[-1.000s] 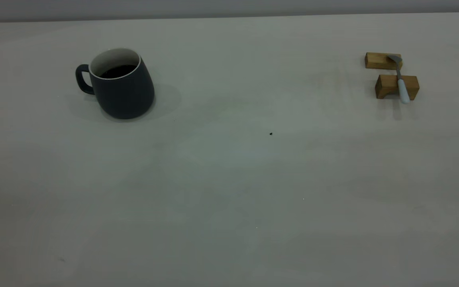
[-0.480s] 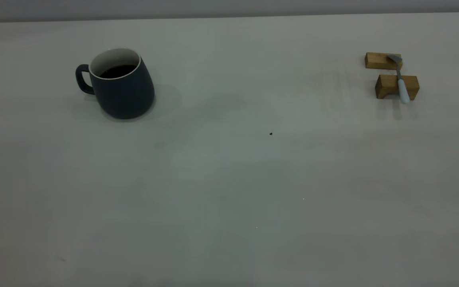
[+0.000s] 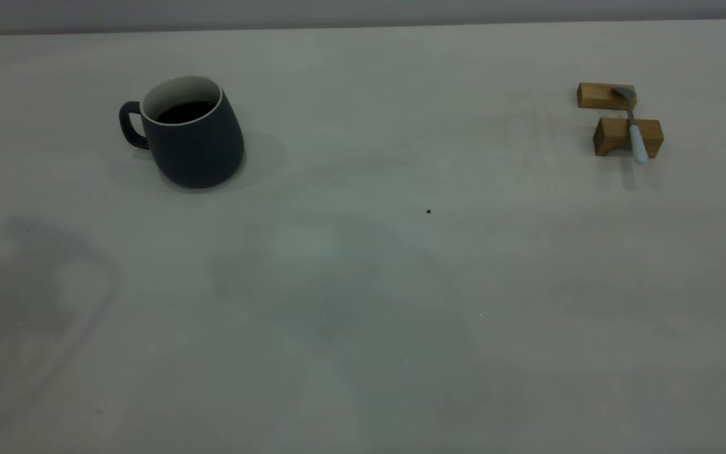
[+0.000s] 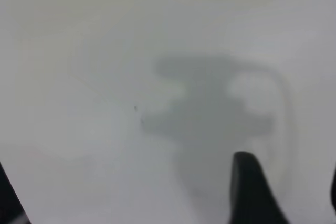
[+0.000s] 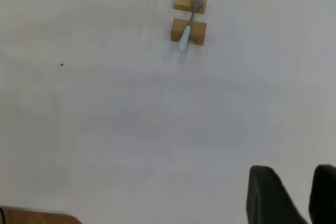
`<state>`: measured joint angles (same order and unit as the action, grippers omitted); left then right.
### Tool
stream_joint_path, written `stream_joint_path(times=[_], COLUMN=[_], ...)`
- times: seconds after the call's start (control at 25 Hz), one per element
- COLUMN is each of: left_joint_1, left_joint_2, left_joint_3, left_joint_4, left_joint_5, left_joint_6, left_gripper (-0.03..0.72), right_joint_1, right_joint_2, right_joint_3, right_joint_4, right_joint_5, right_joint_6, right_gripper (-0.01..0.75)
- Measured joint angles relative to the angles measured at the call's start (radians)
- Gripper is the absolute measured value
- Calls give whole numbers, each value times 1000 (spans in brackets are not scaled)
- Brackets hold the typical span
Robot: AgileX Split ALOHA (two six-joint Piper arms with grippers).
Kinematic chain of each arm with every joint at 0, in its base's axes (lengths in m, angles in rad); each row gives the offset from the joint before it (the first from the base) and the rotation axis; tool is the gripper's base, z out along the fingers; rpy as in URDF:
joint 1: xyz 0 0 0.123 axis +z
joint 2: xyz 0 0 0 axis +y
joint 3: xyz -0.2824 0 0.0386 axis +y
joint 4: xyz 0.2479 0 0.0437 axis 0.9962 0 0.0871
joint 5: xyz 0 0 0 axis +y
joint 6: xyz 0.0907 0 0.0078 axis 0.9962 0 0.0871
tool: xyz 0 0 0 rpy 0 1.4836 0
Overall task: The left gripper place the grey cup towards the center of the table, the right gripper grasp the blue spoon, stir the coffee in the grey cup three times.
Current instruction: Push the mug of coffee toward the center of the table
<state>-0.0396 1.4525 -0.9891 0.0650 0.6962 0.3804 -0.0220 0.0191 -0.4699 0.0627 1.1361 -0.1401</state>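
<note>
Off-white table [image 3: 363,284] holds the coffee-filled grey cup [image 3: 193,135] far left, unheld, so the spread-fingered left gripper [image 4: 286,192], approaching, could nudge it and slosh.

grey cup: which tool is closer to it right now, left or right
Left, probably. The left tool has the grey cup ahead; the right tool faces the blue spoon, cup unseen.

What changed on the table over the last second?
Only shadows: broad arm shadows have spread over the near part of the table, at its left and centre. Nothing was taken hold of or let go. The grey cup with its coffee and the blue spoon on its two wooden blocks stayed put.
</note>
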Motion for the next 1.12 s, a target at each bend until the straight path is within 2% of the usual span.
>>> stream_joint_path(times=[0.16,0.24,0.56,0.92,1.12], left_joint_1=[-2,-6,-32,-59,-61], left_joint_2=[272,375,619,731,773], left_joint_3=[-182,-251,-401,-405,-405], left_joint_4=[-3,-3,-2,1,4], left_joint_5=[19,24,3,-223,-298], left_joint_6=[170,235,579,844,942], left_gripper=[651,677,652,608,597], right_joint_1=[0,0,0,0,0], right_joint_2=[0,0,0,0,0], right_joint_3=[0,0,0,0,0], right_joint_4=[0,0,0,0,0], right_joint_5=[0,0,0,0,0], right_joint_6=[0,0,0,0,0], right_gripper=[238,238,238,238,238])
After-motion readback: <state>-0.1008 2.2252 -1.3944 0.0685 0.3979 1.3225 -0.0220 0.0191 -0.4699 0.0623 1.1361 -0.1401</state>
